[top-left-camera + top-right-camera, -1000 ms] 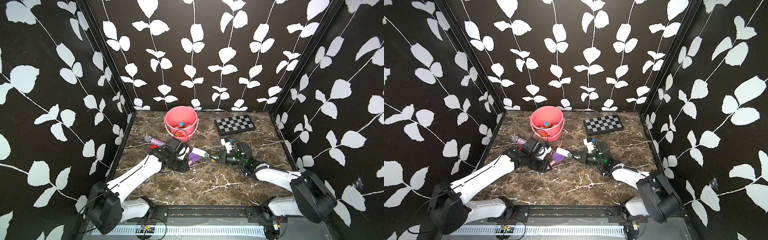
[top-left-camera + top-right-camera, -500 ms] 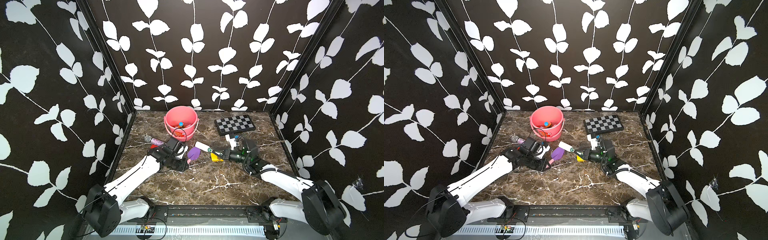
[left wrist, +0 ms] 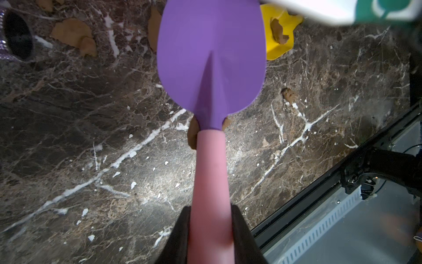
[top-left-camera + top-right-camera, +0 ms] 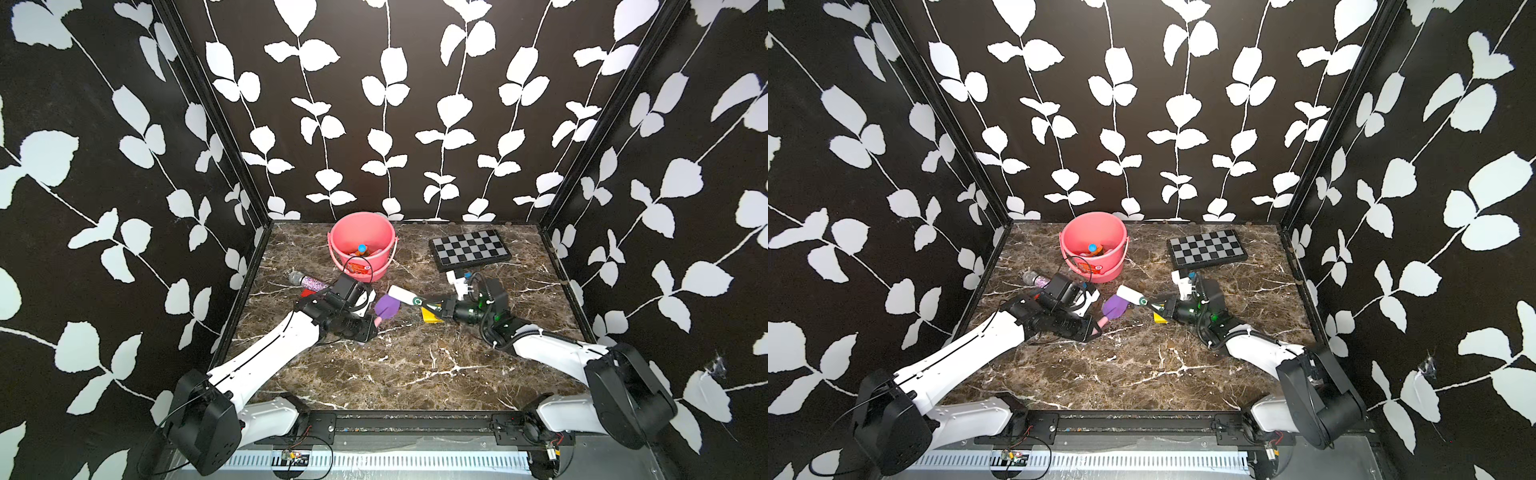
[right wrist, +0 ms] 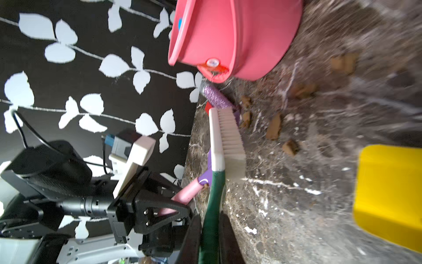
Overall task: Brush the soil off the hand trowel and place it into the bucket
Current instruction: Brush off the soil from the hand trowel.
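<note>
1. The hand trowel (image 3: 211, 57), with a purple plastic blade and a pink handle, juts straight ahead of the left pincer (image 3: 211, 211), which is clenched on the handle.
2. The right pincer (image 5: 211, 217) is grasping the green handle of a white-bristled brush (image 5: 228, 137); the brush head reaches over the blade's far end.
3. Flat brown soil lumps (image 5: 274, 126) lie on the brown marbled worktop (image 4: 415, 365) beneath and beyond the blade.
4. The round salmon-pink plastic bucket (image 4: 384, 257) stands farther ahead of both pincers, and a yellow plastic piece (image 5: 388, 194) lies just beside the right one.
</note>
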